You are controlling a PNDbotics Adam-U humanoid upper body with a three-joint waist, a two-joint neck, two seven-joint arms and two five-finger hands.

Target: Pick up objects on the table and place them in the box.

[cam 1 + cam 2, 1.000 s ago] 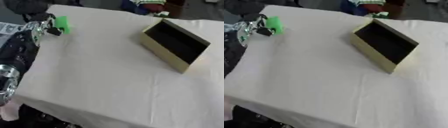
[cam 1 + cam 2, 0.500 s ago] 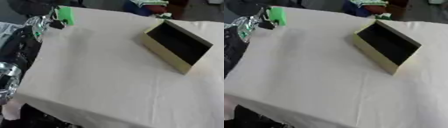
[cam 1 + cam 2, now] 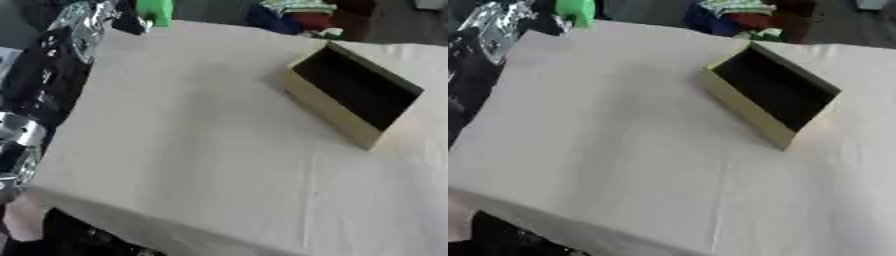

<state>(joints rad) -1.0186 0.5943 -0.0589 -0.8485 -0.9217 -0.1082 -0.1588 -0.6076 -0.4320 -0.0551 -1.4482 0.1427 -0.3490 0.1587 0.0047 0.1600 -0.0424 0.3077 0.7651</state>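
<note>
Left eye view: the left hand point(image 3: 105, 17) sits at the upper left corner of the table point(image 3: 201, 165), at the end of the black and silver left arm point(image 3: 48, 85) that runs up the left border. A green object point(image 3: 156, 10) shows at the tip of that hand, cut by the top edge; it appears raised off the cloth and pinched by the fingers, though the contact itself is blurred. The box point(image 3: 350, 95) lies to the right of the hand and a little nearer the robot, well apart from it, with bare cloth between. The box is open-topped with a dark interior, and its long axis runs diagonally from upper left to lower right. Nothing stands on the cloth along the line from hand to box. A heap of coloured items point(image 3: 302, 15) lies beyond the far table edge, close to the box's upper corner. The right hand is not visible. Right eye view: the same layout holds, with the green object point(image 3: 576, 11) at the top edge beside the left hand point(image 3: 509, 17) and the box point(image 3: 772, 95) nearer the middle. Judgement: the coming move is a carry rightward across open cloth, with a release over the box's near wall point(image 3: 741, 112); the heap behind is the only nearby obstruction.
</note>
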